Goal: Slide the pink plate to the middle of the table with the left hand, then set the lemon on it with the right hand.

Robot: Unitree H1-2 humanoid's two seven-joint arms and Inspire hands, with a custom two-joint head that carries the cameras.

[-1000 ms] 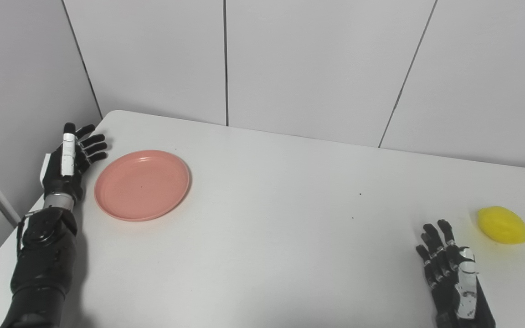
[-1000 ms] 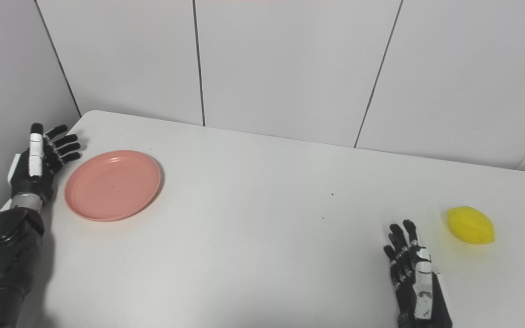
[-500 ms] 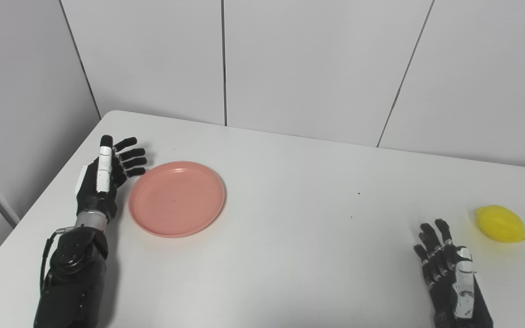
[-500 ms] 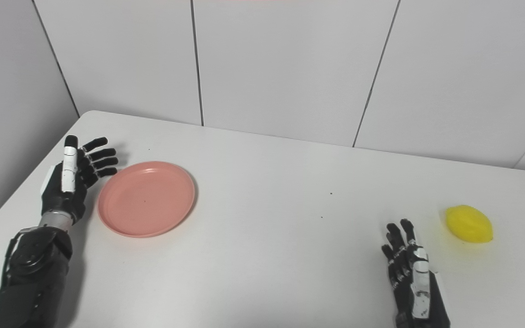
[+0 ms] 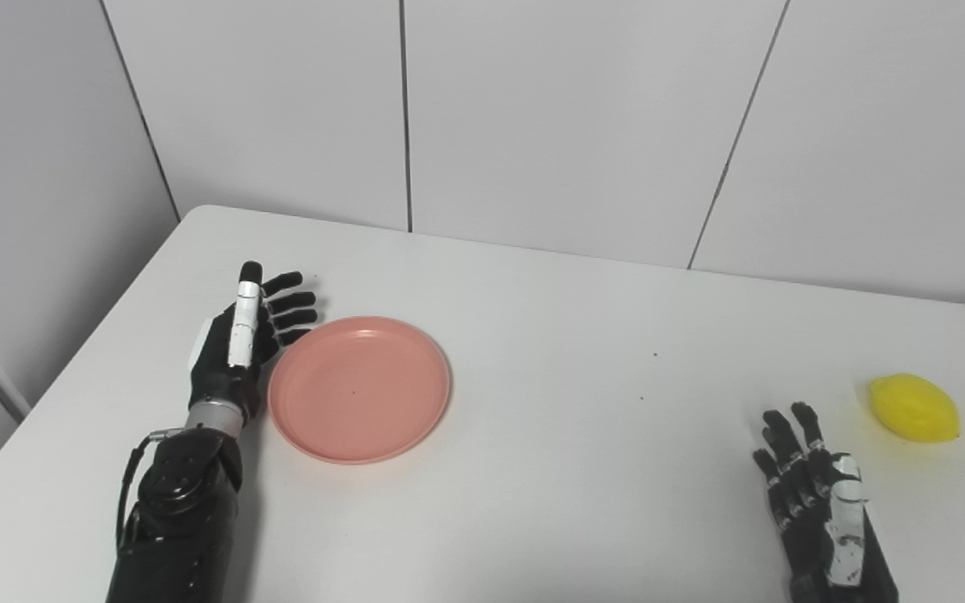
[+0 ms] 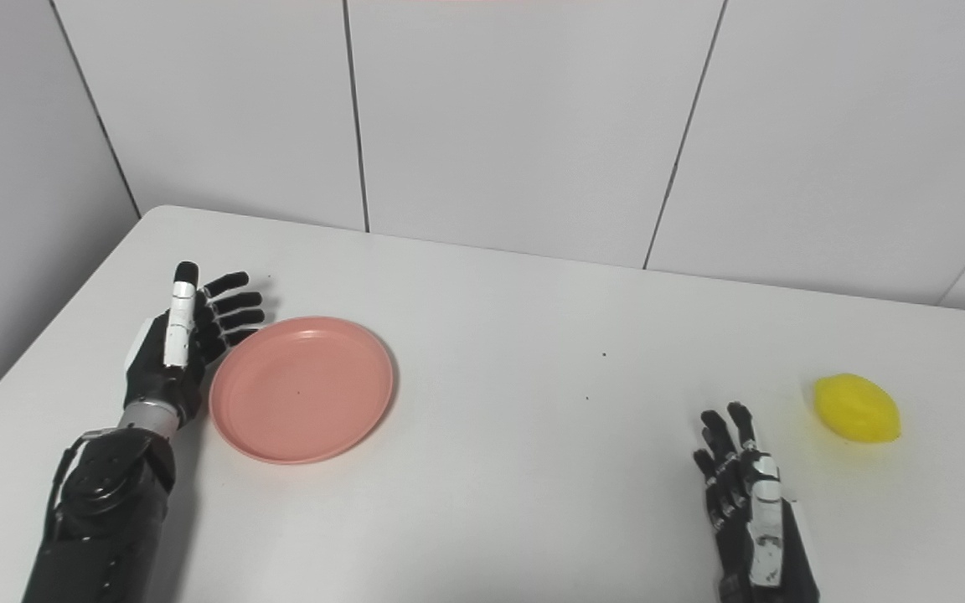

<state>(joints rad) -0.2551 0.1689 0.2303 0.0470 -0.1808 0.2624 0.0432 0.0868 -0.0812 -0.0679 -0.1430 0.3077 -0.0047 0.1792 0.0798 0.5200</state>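
The pink plate (image 5: 359,387) lies flat on the white table (image 5: 549,352), left of the middle. My left hand (image 5: 241,347) stands on edge against the plate's left rim, open, fingers pointing away from me. The yellow lemon (image 5: 914,408) rests near the table's right edge. My right hand (image 5: 813,494) stands open and on edge on the table at the bottom right, a short way in front and to the left of the lemon, apart from it. In the right eye view the plate (image 6: 302,399) and lemon (image 6: 856,409) appear in the same layout.
Grey wall panels (image 5: 566,117) stand right behind the table's far edge and along its left side. A few small dark specks (image 5: 654,354) mark the tabletop between plate and lemon.
My left hand has pushed the pink plate rightward across the table, away from the left edge. The right hand and lemon stayed put; the view shifted slightly.
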